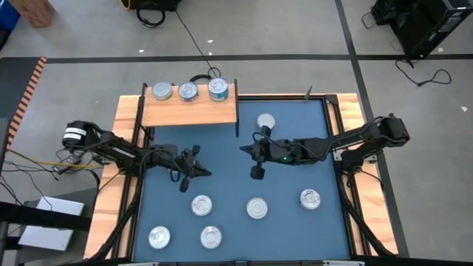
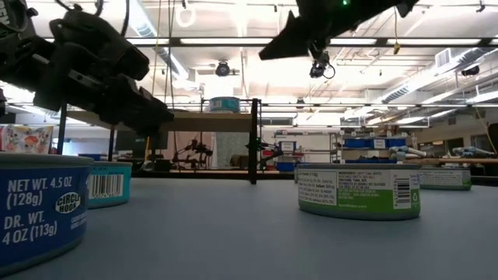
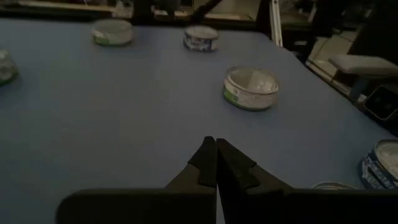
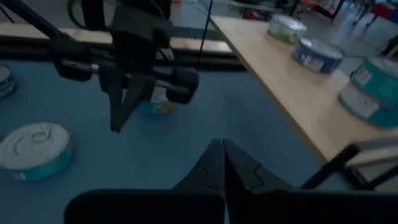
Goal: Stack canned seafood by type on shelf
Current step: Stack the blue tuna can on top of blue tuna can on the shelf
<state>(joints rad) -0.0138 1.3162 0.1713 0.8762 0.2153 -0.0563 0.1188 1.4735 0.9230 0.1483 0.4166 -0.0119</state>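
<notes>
Canned seafood: four tins (image 1: pixel 187 91) stand on the shelf (image 1: pixel 191 111), two of them stacked; eight lie on the blue surface (image 1: pixel 229 177) before it. Left gripper (image 1: pixel 194 171) and right gripper (image 1: pixel 253 157) hover there, fingers pressed together.

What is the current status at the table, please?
Both grippers, left and right, shut, empty, above the tabletop. Four cans on the shelf; eight loose. Nothing blocking.

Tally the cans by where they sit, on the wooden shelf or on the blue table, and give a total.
Cans on the shelf: 4, first at
Cans on the blue table: 8, first at
Total: 12
</notes>
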